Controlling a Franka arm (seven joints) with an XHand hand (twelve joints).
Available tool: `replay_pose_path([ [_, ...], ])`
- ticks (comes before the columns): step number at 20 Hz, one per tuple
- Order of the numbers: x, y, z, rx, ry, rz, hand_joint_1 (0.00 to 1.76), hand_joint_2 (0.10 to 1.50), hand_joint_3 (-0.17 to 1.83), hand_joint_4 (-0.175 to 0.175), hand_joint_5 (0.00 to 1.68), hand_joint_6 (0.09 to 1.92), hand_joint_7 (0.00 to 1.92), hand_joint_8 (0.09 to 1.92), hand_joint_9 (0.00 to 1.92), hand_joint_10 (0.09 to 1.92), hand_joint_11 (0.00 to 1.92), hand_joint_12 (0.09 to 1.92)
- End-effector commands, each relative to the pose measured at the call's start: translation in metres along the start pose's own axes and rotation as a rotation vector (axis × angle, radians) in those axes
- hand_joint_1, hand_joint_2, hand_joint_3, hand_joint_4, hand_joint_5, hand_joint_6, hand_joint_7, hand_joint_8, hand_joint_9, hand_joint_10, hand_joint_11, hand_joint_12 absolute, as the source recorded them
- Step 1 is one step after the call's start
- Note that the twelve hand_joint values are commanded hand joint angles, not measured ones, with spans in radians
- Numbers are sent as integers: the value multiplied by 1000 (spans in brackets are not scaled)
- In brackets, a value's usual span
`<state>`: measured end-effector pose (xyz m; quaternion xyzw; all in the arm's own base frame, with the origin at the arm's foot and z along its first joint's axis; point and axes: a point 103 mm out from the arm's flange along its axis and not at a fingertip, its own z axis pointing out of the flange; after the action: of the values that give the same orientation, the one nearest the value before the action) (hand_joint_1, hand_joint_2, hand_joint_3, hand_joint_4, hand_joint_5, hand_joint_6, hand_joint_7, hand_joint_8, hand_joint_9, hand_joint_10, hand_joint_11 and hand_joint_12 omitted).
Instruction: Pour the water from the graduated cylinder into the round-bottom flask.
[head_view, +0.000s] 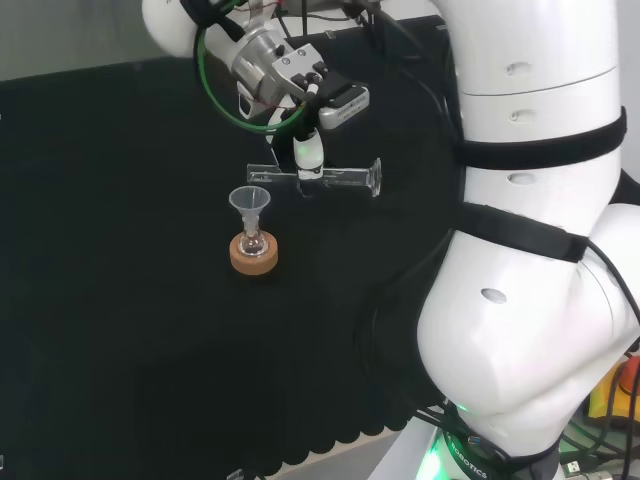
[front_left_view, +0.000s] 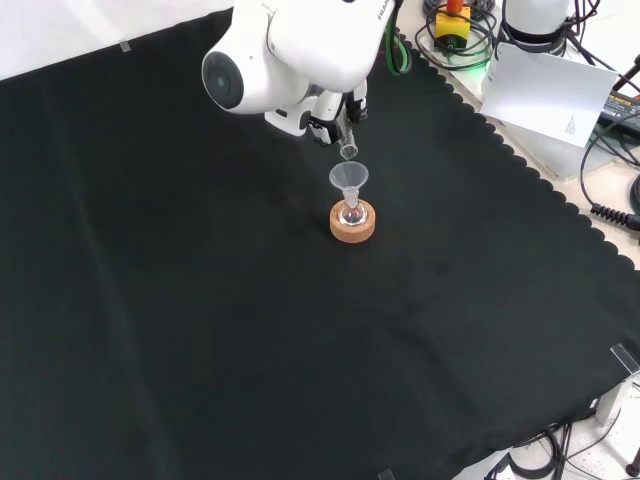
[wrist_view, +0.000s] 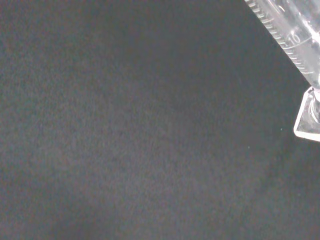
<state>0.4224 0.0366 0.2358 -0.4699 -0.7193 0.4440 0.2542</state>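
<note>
Hand (head_view: 308, 150) positioned above the worktop (head_view: 120, 250), fingers (head_view: 312, 172) clamped round the graduated cylinder (head_view: 340, 178); cylinder held roughly horizontal in the head view, base toward that view's right, mouth toward its left, just above and beside the funnel (head_view: 250, 203); funnel seated in the neck of the round-bottom flask (head_view: 252, 243); flask resting upright on a cork ring (head_view: 253, 258); in the front view, cylinder mouth directly above the funnel rim; contents of the cylinder not discernible.

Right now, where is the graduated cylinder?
In the head view the cylinder lies level in the robot hand, up and right of the funnel in the flask.
</note>
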Motion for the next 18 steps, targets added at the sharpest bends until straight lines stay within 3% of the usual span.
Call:
replay_pose_path([
  [1, -7, -1, 8, -116, 47, -66, 1240, 1162, 1, -175, 870, 1144, 907, 1145, 1370, 99, 1133, 843],
  [8, -15, -3, 17, -228, 96, -107, 1240, 1163, 1, -175, 868, 1147, 904, 1148, 1369, 98, 1134, 844],
  [18, -21, -1, 31, -461, 203, -196, 1240, 1164, 0, -175, 868, 1148, 904, 1150, 1370, 97, 1134, 844],
])
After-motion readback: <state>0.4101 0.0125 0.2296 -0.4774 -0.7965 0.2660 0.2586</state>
